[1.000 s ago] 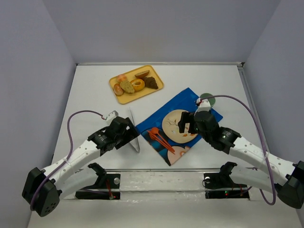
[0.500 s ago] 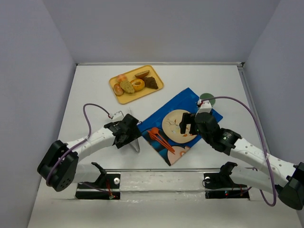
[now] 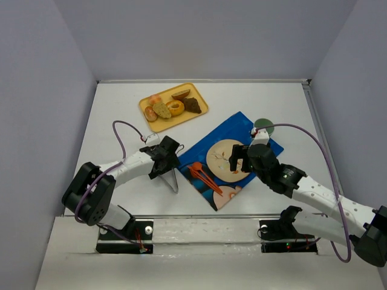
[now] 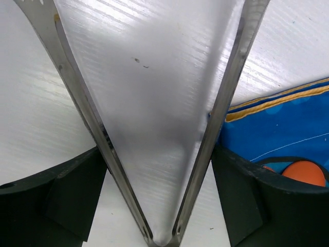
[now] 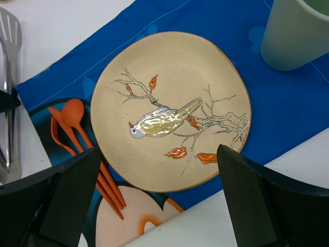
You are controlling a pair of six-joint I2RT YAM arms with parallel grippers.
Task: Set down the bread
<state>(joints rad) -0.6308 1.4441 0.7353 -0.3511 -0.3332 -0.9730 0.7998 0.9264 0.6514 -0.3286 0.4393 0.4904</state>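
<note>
On the yellow tray (image 3: 159, 125) at the back, the bread (image 3: 161, 109) lies untouched. The left end effector (image 3: 167, 153) has swung over the tongs (image 3: 172, 180) on the surface (image 3: 121, 121), fingers (image 4: 72, 190) touching both sides; I cannot tell if it squeezes. The bread pick-up has not started.

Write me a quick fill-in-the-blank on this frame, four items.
The bread lies on the ___ tray.
The left gripper holds metal ___.
The plate under the right gripper shows a painted ___.
The right gripper is empty, its jaws ___.
Missing words: yellow; tongs; bird; open.
</note>
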